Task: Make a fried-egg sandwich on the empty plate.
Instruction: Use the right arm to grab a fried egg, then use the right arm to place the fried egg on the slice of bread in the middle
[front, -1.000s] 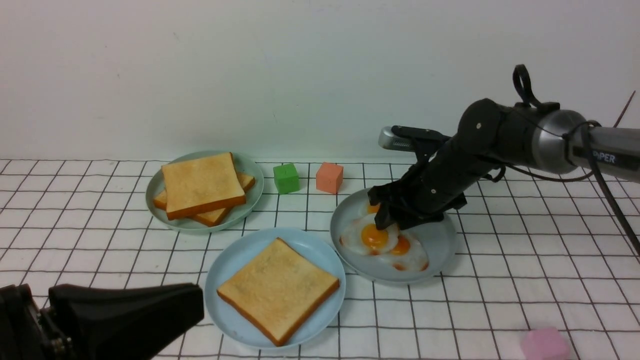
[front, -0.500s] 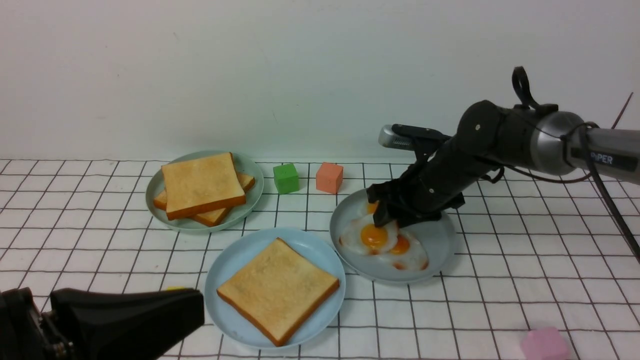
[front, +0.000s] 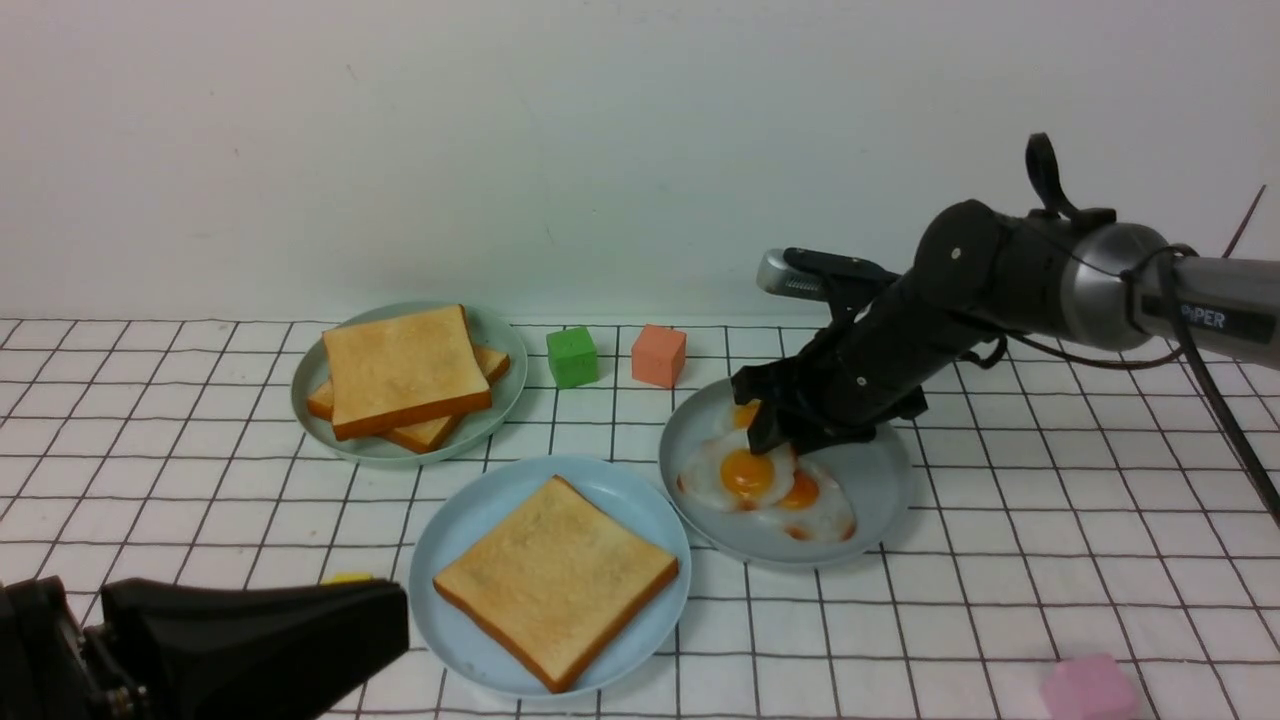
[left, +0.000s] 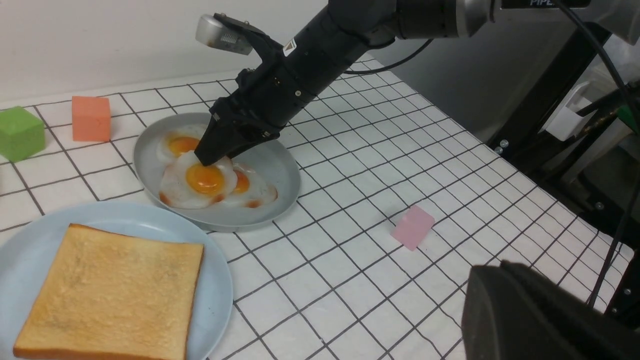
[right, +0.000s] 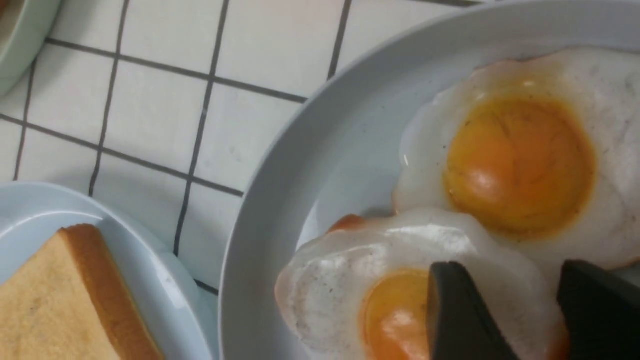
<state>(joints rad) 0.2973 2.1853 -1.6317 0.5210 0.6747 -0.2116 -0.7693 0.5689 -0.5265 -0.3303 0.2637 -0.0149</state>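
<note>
Closest is the black left gripper (front: 250, 630), low and away from the food. It is closed.

Just past it is the round light sky-blue plastic plate (front: 470, 510). One thick square golden-brown toast slice (front: 555, 580) lies flat on it. So the bottom of the sandwich is there, and the egg step is going on.

Next comes the duller grey-blue round plate (front: 870, 490) with three eggs that overlap. The black right gripper (front: 765, 445) reaches down to the top white fried egg with the orange yolk (front: 748, 472). Its fingers are still half open and closing around the egg's white edge.

I think the next move needs a slow lift, so the other eggs stay behind. Then the egg must land flat on the toast.

Farthest back, the pale green round plate (front: 495, 330) holds two stacked toast slices (front: 405, 370). One of them is for the top.
</note>
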